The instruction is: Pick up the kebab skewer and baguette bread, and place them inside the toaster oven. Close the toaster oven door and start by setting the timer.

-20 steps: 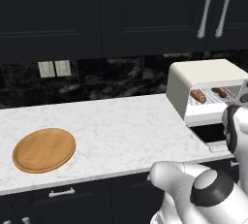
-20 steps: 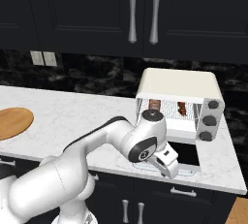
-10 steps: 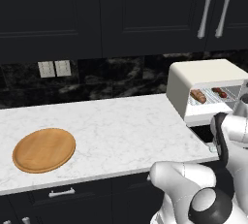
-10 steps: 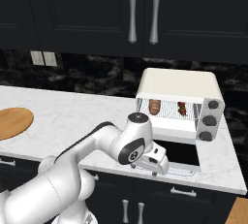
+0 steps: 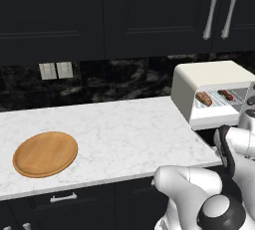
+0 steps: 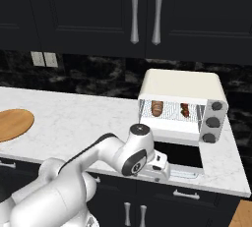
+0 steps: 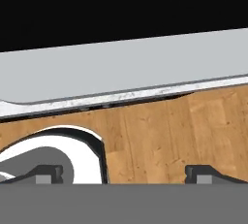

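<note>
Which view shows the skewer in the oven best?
The right base view: it looks straight into the open oven, with the skewer on the rack right of the bread. The left base view shows it smaller, at an angle.

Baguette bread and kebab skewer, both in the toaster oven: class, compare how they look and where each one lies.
In the right base view the baguette bread is golden-brown and lies at the left of the rack; the kebab skewer is dark red-brown and lies at the right. The baguette bread looks thicker, the kebab skewer slimmer. Both rest on the wire rack inside the toaster oven, whose door hangs open.
</note>
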Robot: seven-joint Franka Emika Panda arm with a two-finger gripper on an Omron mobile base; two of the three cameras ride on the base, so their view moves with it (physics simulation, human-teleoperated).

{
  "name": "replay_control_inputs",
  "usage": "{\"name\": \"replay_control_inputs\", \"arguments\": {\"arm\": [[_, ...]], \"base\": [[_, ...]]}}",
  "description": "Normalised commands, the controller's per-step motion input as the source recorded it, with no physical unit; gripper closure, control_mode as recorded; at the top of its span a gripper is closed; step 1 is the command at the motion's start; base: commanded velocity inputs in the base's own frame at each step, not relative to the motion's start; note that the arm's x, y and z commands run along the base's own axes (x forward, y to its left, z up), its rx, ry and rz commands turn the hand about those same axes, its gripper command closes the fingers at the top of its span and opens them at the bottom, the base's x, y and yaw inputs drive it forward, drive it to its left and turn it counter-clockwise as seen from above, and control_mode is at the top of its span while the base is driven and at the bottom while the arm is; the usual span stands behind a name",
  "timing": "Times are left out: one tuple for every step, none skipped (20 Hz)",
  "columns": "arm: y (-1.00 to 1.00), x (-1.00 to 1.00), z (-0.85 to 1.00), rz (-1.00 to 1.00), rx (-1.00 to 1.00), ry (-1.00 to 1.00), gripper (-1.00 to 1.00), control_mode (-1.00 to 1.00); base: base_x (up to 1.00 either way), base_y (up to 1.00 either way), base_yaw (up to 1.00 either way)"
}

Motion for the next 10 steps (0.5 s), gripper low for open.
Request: {"name": "replay_control_inputs", "arguments": {"arm": [[0.0,0.23,-0.17,0.0,0.0,-0.01,-1.0,-1.0],[0.0,0.0,-0.4,0.0,0.0,0.0,-1.0,-1.0],[0.0,0.0,-0.46,0.0,0.0,-0.03,-1.0,-1.0],[0.0,0.0,-0.4,0.0,0.0,-0.03,-1.0,-1.0],[0.0,0.19,-0.34,0.0,0.0,-0.03,-1.0,-1.0],[0.0,0.29,-0.26,0.0,0.0,-0.03,-1.0,-1.0],[0.0,0.34,-0.19,0.0,0.0,-0.04,-1.0,-1.0],[0.0,0.32,-0.21,0.0,0.0,-0.04,-1.0,-1.0],[0.0,0.25,-0.29,0.0,0.0,-0.04,-1.0,-1.0],[0.0,0.26,-0.3,0.0,0.0,-0.04,-1.0,-1.0]], "base": [[0.0,0.0,0.0],[0.0,0.0,0.0],[0.0,0.0,0.0],[0.0,0.0,0.0],[0.0,0.0,0.0],[0.0,0.0,0.0],[0.0,0.0,0.0],[0.0,0.0,0.0],[0.0,0.0,0.0],[0.0,0.0,0.0]]}}
